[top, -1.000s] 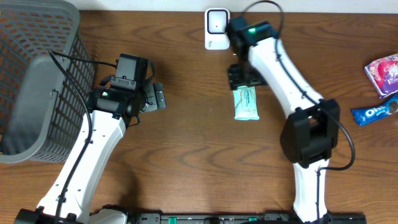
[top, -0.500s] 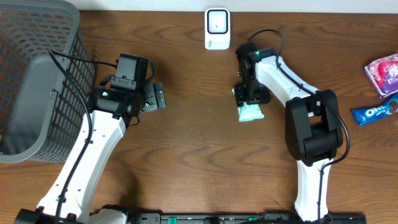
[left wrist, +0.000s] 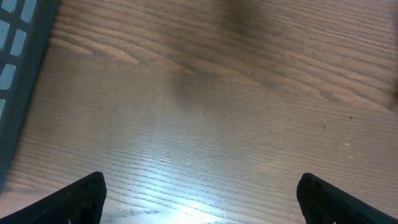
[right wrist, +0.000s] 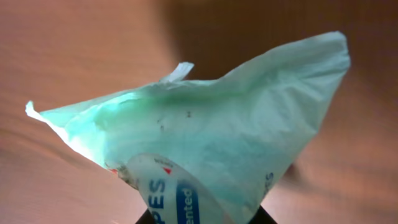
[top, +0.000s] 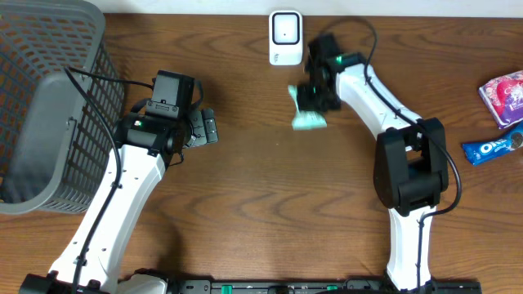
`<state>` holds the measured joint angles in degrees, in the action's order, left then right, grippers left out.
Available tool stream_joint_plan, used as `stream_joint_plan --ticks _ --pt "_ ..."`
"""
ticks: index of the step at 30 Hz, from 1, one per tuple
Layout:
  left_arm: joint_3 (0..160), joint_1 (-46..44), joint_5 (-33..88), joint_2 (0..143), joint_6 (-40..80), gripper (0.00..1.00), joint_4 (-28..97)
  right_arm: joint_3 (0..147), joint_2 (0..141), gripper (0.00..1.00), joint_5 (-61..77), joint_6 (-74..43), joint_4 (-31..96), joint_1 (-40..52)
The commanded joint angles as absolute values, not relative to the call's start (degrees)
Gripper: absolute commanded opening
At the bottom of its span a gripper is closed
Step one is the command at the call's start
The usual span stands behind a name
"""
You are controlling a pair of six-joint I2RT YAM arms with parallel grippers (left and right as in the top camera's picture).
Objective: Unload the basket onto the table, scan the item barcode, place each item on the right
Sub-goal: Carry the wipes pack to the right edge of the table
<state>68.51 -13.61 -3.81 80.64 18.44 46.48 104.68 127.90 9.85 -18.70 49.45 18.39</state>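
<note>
Wipes pack (top: 306, 113) — a mint-green soft pouch — hangs from the right fingers (top: 313, 96), which are clamped together on the middle of it. It looks to be off the bench (top: 245, 204), just below and to the right of the white scanner (top: 285, 37) at the far edge. The right wrist view shows why it droops: pinched by its middle, the slack film fans out and creases below the grip, with part of a printed label curving across the face. No barcode shows in either view, so I cannot tell which side carries it.

Holding by the middle makes sense — it leaves most of both faces uncovered for the scanner to read. The pack sits close to the scanner but not squarely in front of its window, so the scan itself looks not yet done. The likely next need is to bring the coded face toward the window and flatten the wrinkles enough to read.

Left fingers (top: 206, 128) stand wide apart over bare wood, holding nothing, near the grey basket (top: 49, 106). An Oreo pack (top: 494, 148) and a pink pack (top: 505, 92) lie at the right edge, well apart from the work.
</note>
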Motion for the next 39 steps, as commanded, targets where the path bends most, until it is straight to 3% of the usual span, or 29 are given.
stream_joint_plan --ticks 1,12,19,31,39 --pt "68.95 -13.45 -4.56 80.90 19.18 0.98 46.68 111.63 127.17 0.01 10.37 -22.81 44.25 18.85" --pt "68.95 -13.45 -4.56 80.90 19.18 0.98 46.68 112.77 129.51 0.01 4.40 -36.84 19.20 19.81" --pt "68.95 -13.45 -4.56 80.90 19.18 0.98 46.68 112.77 131.92 0.04 2.66 -39.35 14.59 19.90" --pt "68.95 -13.45 -4.56 80.90 19.18 0.98 46.68 114.72 124.46 0.01 2.24 -37.58 30.55 9.58" --pt "68.95 -13.45 -4.56 80.90 19.18 0.98 46.68 114.69 118.19 0.02 -22.50 -35.51 54.46 -4.67"
